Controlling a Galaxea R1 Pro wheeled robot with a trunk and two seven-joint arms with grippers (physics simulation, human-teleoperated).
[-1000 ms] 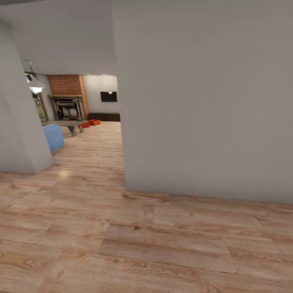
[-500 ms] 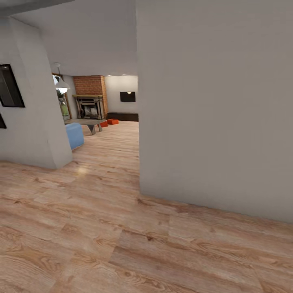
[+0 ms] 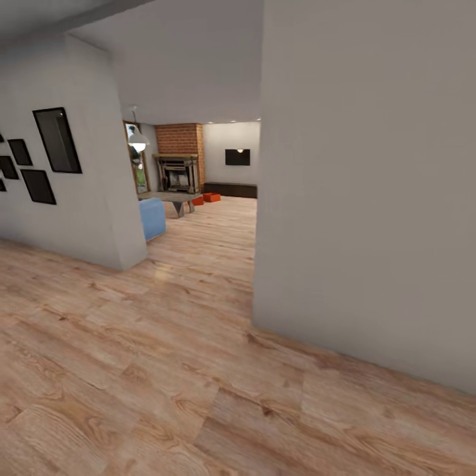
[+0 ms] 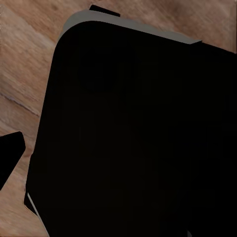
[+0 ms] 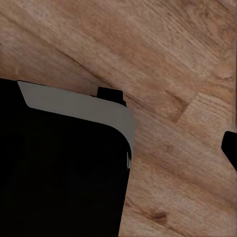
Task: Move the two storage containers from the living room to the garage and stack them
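Approaching living room past wall corner (image 3: 254, 317); 2 storage containers (image 3: 205, 198) on floor beside coffee table (image 3: 173, 196). Risk: base clipping corner while turning. Claw state: cannot tell.

Not much of the bot on show here. In the left wrist view there's a big matte black body panel (image 4: 138, 143) with rounded corners and a thin grey bevelled edge. The right wrist view has the same kind of black slab (image 5: 59, 177), with a pale grey strip along its rim and a small black tab sticking out.
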